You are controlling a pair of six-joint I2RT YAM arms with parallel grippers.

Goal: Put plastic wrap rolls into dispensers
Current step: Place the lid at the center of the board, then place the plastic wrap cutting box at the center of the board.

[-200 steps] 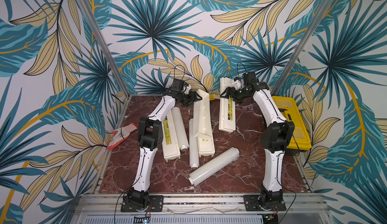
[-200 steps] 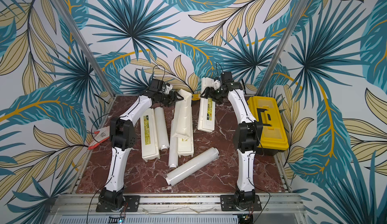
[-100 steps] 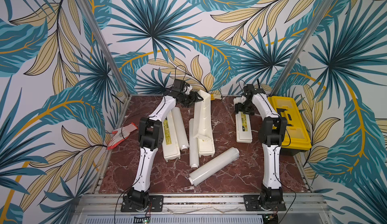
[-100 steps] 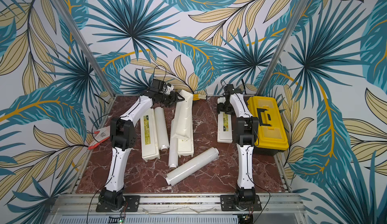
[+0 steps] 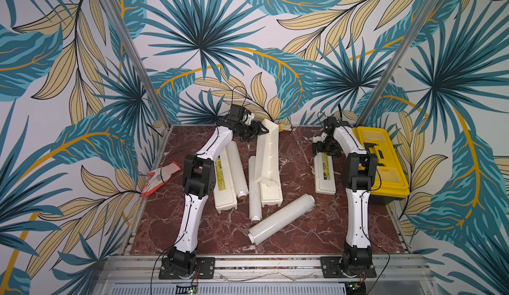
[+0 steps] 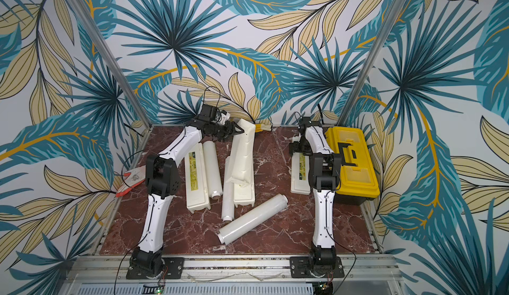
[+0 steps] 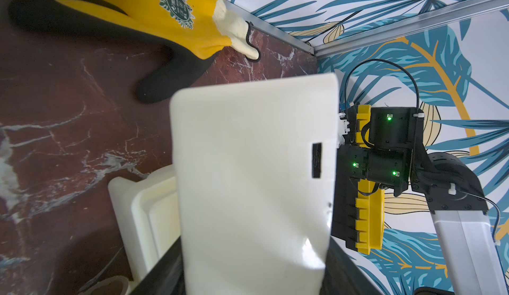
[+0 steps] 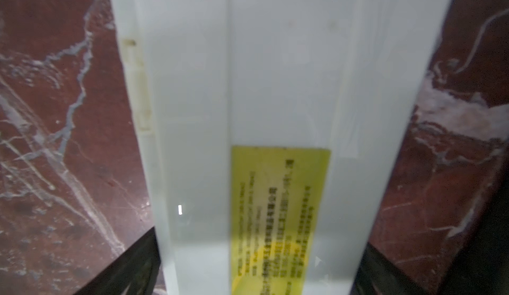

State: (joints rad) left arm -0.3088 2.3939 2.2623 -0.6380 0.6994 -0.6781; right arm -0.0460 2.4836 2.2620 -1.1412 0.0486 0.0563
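Three cream dispensers lie on the marble table (image 5: 303, 233). My left gripper (image 5: 257, 131) is shut on the far end of the middle dispenser's lid (image 5: 267, 153), holding it raised above its base (image 5: 272, 197); the lid (image 7: 253, 169) fills the left wrist view. My right gripper (image 5: 326, 149) stands open astride the far end of the right dispenser (image 5: 325, 175), which lies flat and closed, its yellow label (image 8: 281, 197) up. The left dispenser (image 5: 224, 189) is closed. One plastic wrap roll (image 5: 237, 169) lies beside it, another (image 5: 254, 189) against the middle base, and a third (image 5: 281, 219) lies diagonally in front.
A yellow toolbox (image 5: 380, 164) stands right against the right arm. A red-and-white glove (image 5: 159, 176) lies at the left edge, and a yellow-and-black glove (image 7: 154, 12) by the back wall. Patterned walls close in three sides.
My right arm carried the right dispenser from the back middle over to beside the toolbox and laid it flat; its jaws then widened. The left arm kept the lid raised.
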